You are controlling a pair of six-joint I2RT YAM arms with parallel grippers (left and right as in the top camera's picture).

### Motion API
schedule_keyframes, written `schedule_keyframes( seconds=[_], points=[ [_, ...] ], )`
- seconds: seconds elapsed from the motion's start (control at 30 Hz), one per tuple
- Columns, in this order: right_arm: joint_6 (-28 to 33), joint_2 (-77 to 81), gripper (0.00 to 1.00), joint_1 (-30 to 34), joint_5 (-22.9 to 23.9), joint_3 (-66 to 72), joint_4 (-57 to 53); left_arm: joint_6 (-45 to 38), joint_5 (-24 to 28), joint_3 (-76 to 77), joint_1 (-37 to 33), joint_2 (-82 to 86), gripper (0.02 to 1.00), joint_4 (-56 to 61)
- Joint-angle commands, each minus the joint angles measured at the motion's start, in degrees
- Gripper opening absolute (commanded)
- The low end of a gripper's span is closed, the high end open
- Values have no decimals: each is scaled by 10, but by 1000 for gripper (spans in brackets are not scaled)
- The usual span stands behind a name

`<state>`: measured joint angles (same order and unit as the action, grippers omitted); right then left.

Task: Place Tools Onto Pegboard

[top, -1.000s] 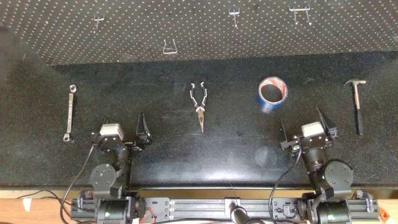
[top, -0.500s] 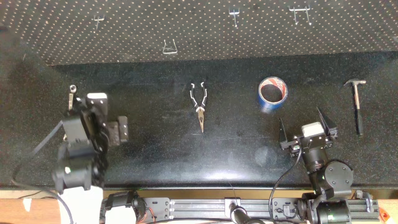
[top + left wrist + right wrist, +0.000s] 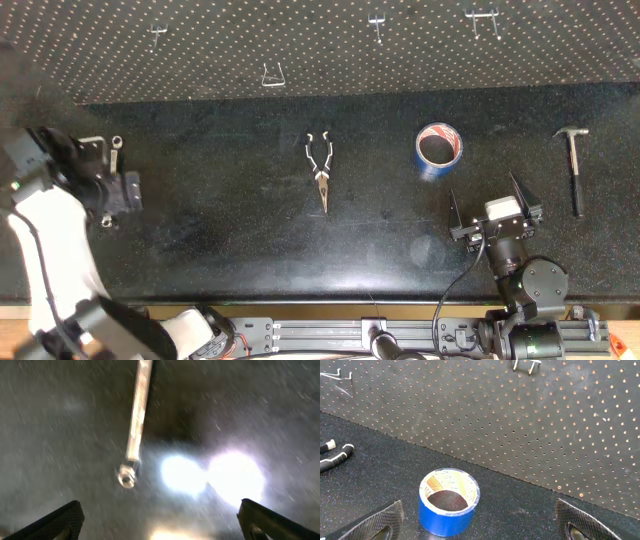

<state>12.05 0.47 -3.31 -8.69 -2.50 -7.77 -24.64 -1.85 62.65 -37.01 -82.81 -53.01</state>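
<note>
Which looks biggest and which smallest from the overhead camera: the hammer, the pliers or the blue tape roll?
Largest to smallest, top view:
1. The hammer and the pliers look about equally long; too close to rank, though the pliers spread wider at the handles.
2. The blue tape roll is clearly the smallest across.

The black worktop (image 3: 250, 220) carries a wrench (image 3: 136, 420) at the left, pliers (image 3: 321, 170) in the middle, then a blue tape roll (image 3: 438, 150) and a hammer (image 3: 574, 170) at the right, all well apart.
</note>
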Motion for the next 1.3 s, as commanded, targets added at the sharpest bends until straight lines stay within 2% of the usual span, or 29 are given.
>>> schedule_keyframes(
  seconds=[0.03, 0.17, 0.47, 1.13, 1.3],
  points=[
    [-10, -4, 976, 3, 5, 3, -1, -29, 26, 101, -26, -111, 993, 3],
    [-11, -4, 976, 3, 5, 3, -1, -31, 28, 155, -27, -202, 996, 9],
    [-11, -4, 976, 3, 5, 3, -1, -44, 52, 162, -27, -289, 996, 50],
    [-10, -4, 976, 3, 5, 3, -1, -61, 56, 175, -27, -321, 993, 70],
    [-11, -4, 976, 3, 5, 3, -1, -61, 77, 175, -27, -321, 993, 71]
  ],
)
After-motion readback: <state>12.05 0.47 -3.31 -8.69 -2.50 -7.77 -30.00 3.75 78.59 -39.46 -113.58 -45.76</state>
